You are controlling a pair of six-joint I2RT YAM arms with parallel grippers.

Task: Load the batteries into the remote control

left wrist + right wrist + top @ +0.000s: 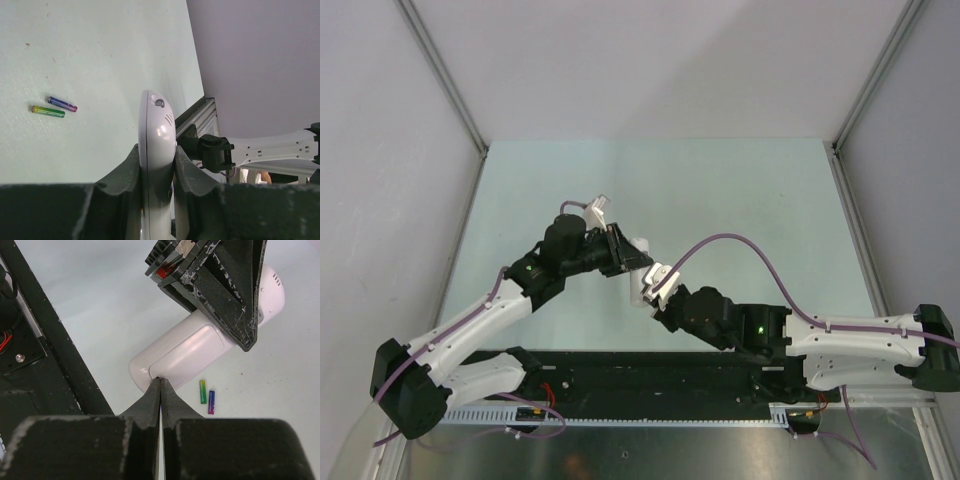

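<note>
Item: one small white oblong plastic remote control (156, 125), held above the pale green table (100, 50), its back panel facing the right wrist camera and the cover apparently in place. Your left gripper (156, 150) pinches it across its front and back faces. Expect it to be light, stiff and smooth-shelled, so likely to slip; hold it mid-body, clear of the cover. Your right gripper (160, 384) has its fingers pressed together on nothing visible, tips at the cover's end seam.

Also: one slim purple battery (62, 104) and one green battery (48, 111), two in all, lying side by side on the table. They are probably light, hard and prone to rolling; take each across its middle.
</note>
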